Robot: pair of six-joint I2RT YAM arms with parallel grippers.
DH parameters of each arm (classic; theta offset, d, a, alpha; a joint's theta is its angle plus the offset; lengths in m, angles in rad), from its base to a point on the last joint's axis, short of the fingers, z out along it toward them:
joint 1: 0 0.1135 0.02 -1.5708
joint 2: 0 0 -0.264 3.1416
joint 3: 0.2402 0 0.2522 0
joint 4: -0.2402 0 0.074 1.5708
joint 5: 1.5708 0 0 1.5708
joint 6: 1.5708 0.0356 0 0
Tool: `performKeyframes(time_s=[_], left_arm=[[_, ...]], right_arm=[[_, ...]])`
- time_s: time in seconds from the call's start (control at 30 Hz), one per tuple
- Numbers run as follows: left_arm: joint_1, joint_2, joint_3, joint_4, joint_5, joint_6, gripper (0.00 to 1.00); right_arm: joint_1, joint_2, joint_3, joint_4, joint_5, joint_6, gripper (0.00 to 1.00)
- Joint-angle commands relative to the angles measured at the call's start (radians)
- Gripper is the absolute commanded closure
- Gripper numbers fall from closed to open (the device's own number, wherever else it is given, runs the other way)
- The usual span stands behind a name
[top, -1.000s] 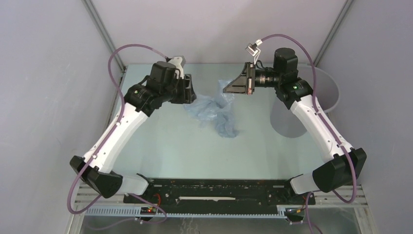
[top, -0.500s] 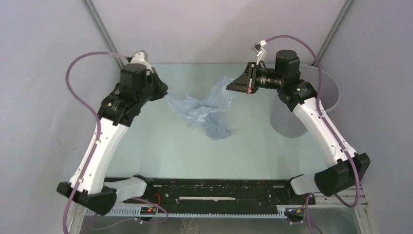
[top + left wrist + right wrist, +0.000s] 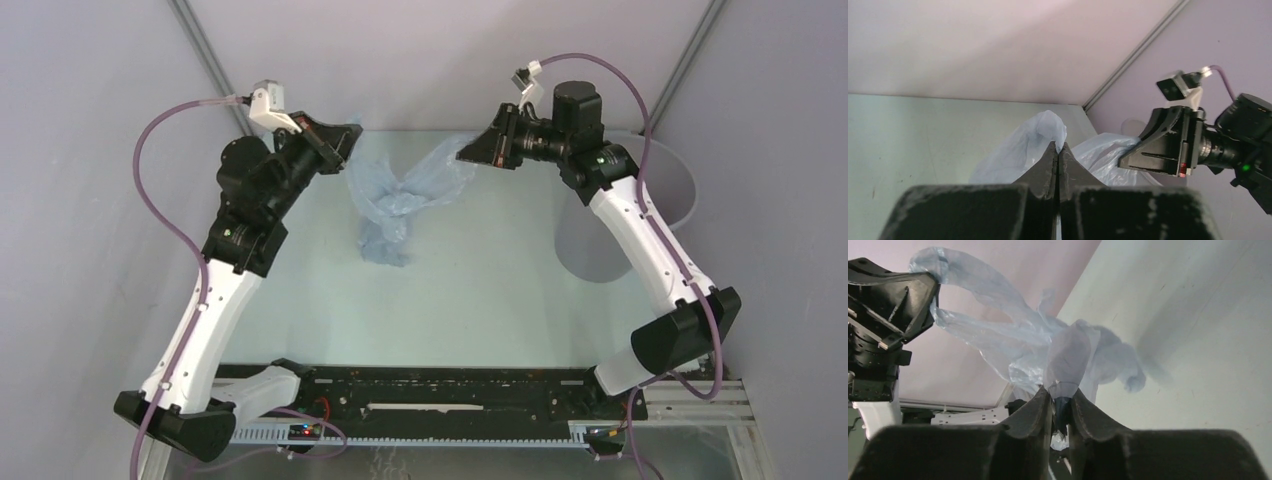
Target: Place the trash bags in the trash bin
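Aloft, bag (image 3: 398, 196) between both pincers (image 3: 349, 143) (image 3: 466, 152).

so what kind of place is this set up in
Most likely a robot test cell in a lab, not a home: plain grey panel walls box in a pale table, and the left arm and right arm stand on a black rail at its near edge.

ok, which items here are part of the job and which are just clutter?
Job: trash bag, pinched by left gripper and right gripper; grey trash bin.
Not job: table, purple cables.
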Motion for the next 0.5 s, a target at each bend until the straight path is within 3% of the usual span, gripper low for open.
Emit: performKeyframes(time_s=[0.0,0.2,0.47], left_arm=[[0.005,-0.024,-0.018,0.12,0.075,0.045,1.0],[0.005,-0.039,-0.084,0.145,0.111,0.012,1.0],[0.005,-0.034,-0.095,0.164,0.144,-0.015,1.0]], right_arm=[[0.002,-0.013,-0.032,-0.061,-0.073,-0.002,0.67],[-0.004,-0.015,-0.098,-0.244,-0.067,-0.024,0.3],[-0.066,-0.054,-0.074,-0.258,-0.151,-0.059,0.15]])
